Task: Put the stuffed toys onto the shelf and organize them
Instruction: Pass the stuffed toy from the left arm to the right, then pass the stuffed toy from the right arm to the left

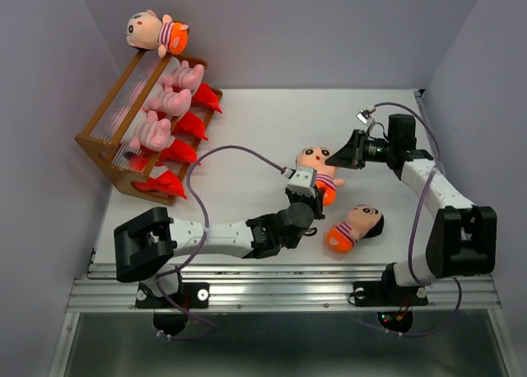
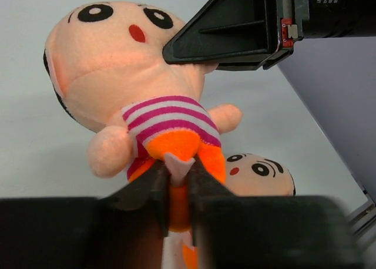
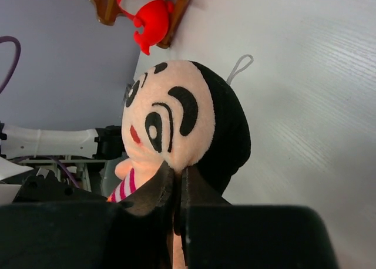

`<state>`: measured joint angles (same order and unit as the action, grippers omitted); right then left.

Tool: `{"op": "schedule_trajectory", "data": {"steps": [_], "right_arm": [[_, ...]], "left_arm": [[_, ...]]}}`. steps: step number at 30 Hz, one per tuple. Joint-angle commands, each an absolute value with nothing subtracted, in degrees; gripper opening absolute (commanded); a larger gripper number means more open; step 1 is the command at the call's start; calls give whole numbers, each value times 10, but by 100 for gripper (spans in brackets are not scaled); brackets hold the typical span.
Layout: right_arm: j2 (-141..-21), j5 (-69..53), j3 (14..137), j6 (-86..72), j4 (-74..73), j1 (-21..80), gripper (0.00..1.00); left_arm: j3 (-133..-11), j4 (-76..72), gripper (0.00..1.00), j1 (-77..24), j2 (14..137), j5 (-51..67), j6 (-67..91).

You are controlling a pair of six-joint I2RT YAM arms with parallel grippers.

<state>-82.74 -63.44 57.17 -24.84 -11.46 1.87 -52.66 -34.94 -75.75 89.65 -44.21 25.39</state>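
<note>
High rear view looking down, wrist views close on shared doll (image 2: 141, 93) (opposite sides)

Shelf (image 1: 111, 134): brown stepped rack, set at an angle on the left rear of the surface (image 1: 263, 122).
Top tier: top boy doll (image 1: 156, 33) lying at the far end.
Middle tier: three pink pigs (image 1: 171, 101) in a row.
Bottom tier: four red monsters (image 1: 189, 126) in a row, just below the pigs.
Middle boy doll (image 1: 317, 163): held above the surface, face up, between both arms.
Left arm (image 1: 214, 235): reaches in from the near left; left jaws meet this doll's orange bottom.
Right arm (image 1: 432, 183): bends in from the right; right jaws touch its head.
Loose boy doll (image 1: 356, 225): lying on the surface, near the middle one, apart from both arms.
</note>
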Motion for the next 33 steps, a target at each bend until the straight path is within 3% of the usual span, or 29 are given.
{"op": "schedule_trajectory", "data": {"steps": [1, 4, 7, 16, 25, 33], "right_arm": [[-786, -675, 569, -194, -98, 26, 1], [-760, -692, 567, -130, -100, 26, 1], [-747, -701, 564, -92, -101, 14, 1], [-770, -776, 576, -21, -101, 9, 1], [-797, -810, 618, 118, -243, 9, 1], [-787, -814, 611, 122, -247, 9, 1]], "left_arm": [[-546, -374, 41, -759, 883, -425, 288], [-523, -372, 70, -752, 858, -363, 308], [-495, -372, 76, -726, 831, -262, 344], [-387, -424, 81, -665, 750, -87, 444], [-391, -462, 79, -650, 794, -33, 446], [-416, -464, 71, -650, 839, -31, 454]]}}
